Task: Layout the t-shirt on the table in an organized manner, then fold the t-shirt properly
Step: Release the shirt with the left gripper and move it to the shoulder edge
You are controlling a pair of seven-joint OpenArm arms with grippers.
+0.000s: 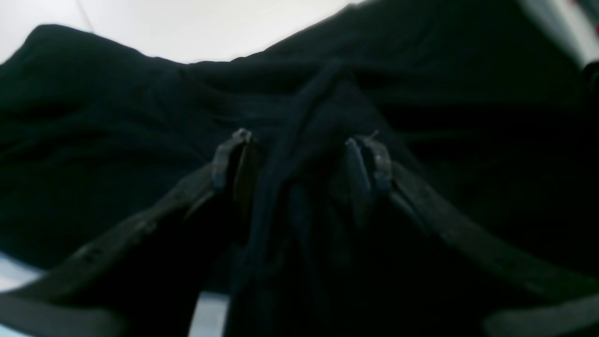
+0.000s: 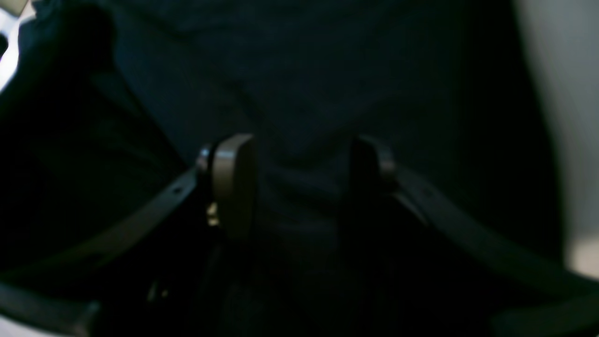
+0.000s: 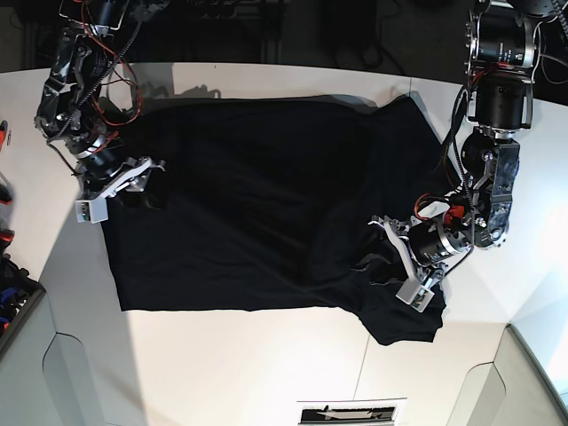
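The t-shirt [image 3: 257,204] lies spread across the white desk [image 3: 266,364], mostly flat but bunched and rumpled at the side nearest the left jaws [image 3: 397,257], so the job reads as part-way through laying out, with folding not yet begun. Both arms sit at opposite edges of the cloth, likely so each can pull its own side outward and take up the slack between them. In the left wrist view the left jaws [image 1: 302,159] stand apart with a thick ridge of gathered black fabric running beneath them; they are not pinching that bundle. In the right wrist view the right jaws [image 2: 299,173] also stand apart with dark cloth below the gap, again not gripped. The overhead view shows what neither wrist camera can: the shirt's whole outline, the wrinkled heap just beside the left jaws, and the smooth stretch toward the right jaws [image 3: 133,177]. The wrist views show cloth below the pads.
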